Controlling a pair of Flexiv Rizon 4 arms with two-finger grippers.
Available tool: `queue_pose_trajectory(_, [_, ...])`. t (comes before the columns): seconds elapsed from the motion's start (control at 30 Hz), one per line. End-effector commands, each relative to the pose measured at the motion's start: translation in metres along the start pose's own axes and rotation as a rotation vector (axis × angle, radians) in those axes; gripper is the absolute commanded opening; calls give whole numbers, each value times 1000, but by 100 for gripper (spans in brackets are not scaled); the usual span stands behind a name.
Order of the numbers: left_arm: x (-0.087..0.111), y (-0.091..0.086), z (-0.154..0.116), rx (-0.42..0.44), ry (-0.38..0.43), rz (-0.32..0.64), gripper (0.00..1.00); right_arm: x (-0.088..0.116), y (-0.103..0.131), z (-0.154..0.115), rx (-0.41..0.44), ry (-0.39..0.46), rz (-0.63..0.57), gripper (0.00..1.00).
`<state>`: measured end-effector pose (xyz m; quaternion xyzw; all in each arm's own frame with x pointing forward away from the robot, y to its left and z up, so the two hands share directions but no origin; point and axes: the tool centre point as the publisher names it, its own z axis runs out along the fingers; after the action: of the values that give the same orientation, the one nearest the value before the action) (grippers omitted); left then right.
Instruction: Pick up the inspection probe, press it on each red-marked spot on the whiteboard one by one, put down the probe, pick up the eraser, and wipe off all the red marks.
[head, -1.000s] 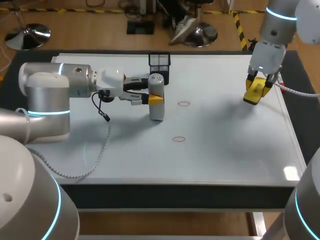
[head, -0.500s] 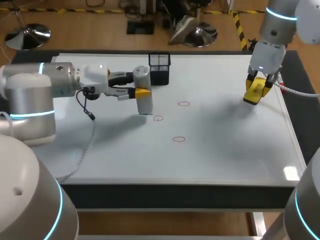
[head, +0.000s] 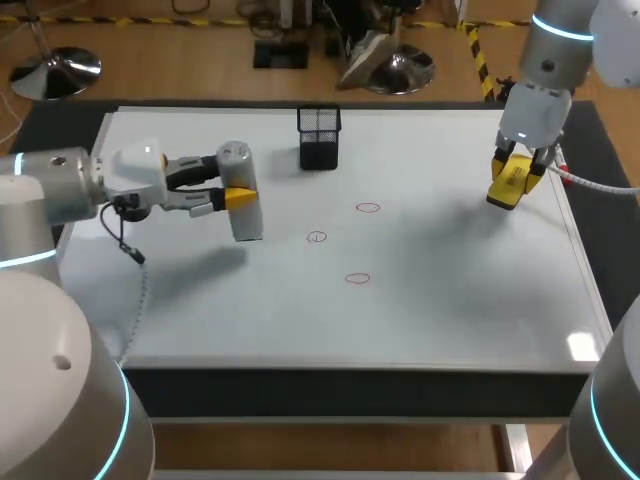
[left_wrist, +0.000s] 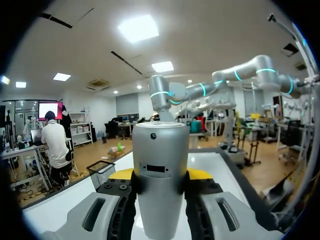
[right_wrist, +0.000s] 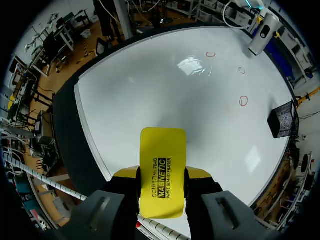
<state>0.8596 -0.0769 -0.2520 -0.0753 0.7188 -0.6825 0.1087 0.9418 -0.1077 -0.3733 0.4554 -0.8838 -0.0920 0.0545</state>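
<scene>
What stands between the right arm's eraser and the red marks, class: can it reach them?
Probably yes: only bare whiteboard lies between the eraser in the right gripper and the nearest red mark; the left gripper holds the probe beyond them.

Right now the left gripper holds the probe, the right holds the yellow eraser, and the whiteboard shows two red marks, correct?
No: the whiteboard has three red marks, not two; the head view makes this plain. The rest stands: the left gripper holds the probe and the right gripper holds the yellow eraser.
</scene>
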Motion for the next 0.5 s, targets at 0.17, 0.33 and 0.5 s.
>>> queue_pose_trajectory(0.17, [13, -3, -54, -11, -115, 5, 0, 0, 0, -1, 2, 3, -1, 0])
queue_pose_trajectory(0.33, [18, -1, -76, -18, -150, -1, 0, 0, 0, -1, 2, 3, -1, 0])
queue_pose_trajectory(0.5, [21, 3, -94, -30, -178, -5, 0, 0, 0, -1, 2, 3, -1, 0])
